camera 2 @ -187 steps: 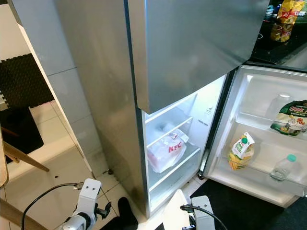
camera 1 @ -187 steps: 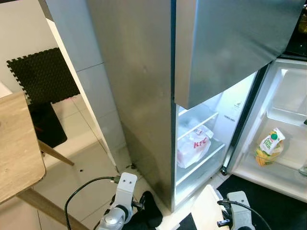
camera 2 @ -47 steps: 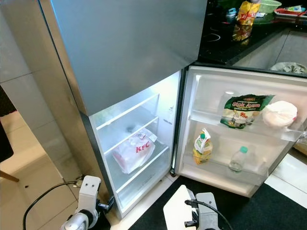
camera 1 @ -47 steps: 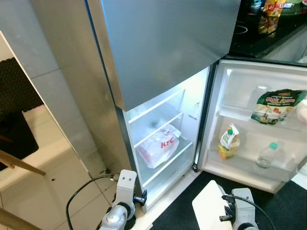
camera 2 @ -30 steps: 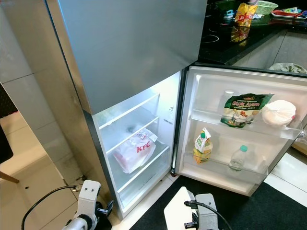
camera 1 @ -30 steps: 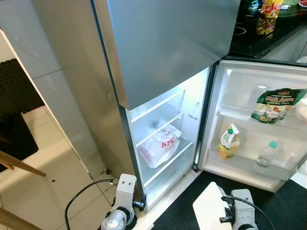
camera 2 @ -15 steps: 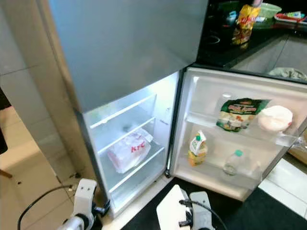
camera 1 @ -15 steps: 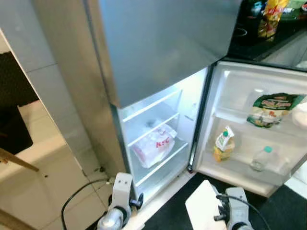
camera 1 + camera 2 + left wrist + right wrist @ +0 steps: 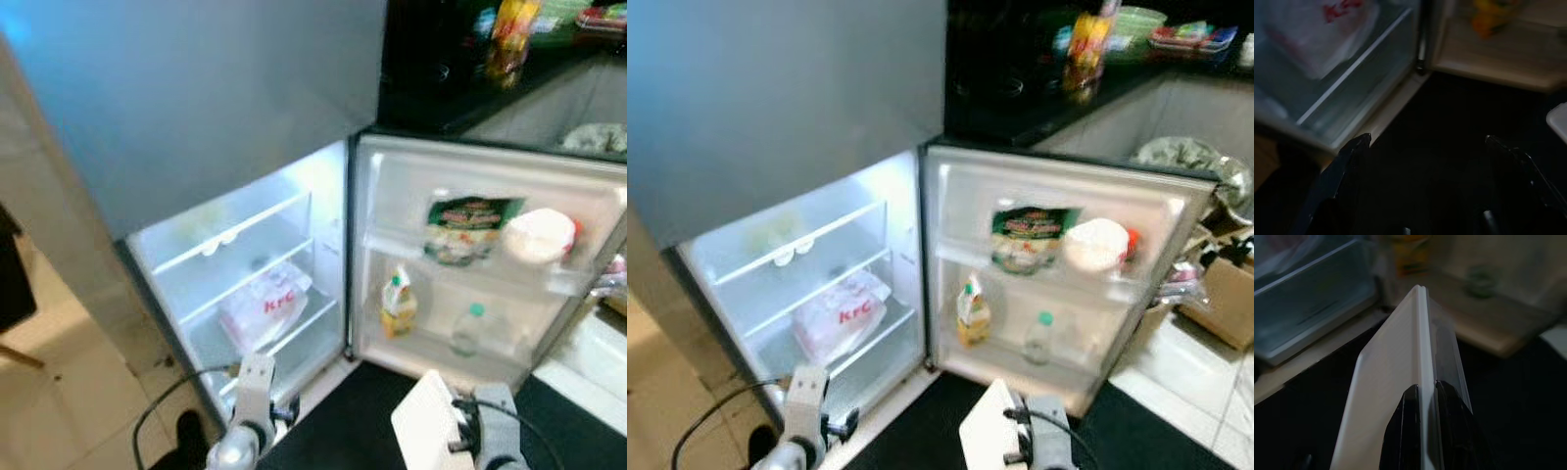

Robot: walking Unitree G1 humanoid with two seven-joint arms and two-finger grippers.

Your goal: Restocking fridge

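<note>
A flat white box (image 9: 1400, 377) is pinched edge-on by the right claw (image 9: 1422, 396), carried low for stocking. The open fridge (image 9: 813, 284) lies ahead of it. The left claw (image 9: 1425, 147) hangs spread and empty.

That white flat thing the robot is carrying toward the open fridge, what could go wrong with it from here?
The white container is pinched only at its thin edge by the right gripper, so it might slip or twist out as the robot moves. The open fridge door stands close by, its shelves holding a juice carton and a water bottle; a swing of the arm could knock them. The KFC bag already takes up much of the lower shelf, leaving little room there.
</note>
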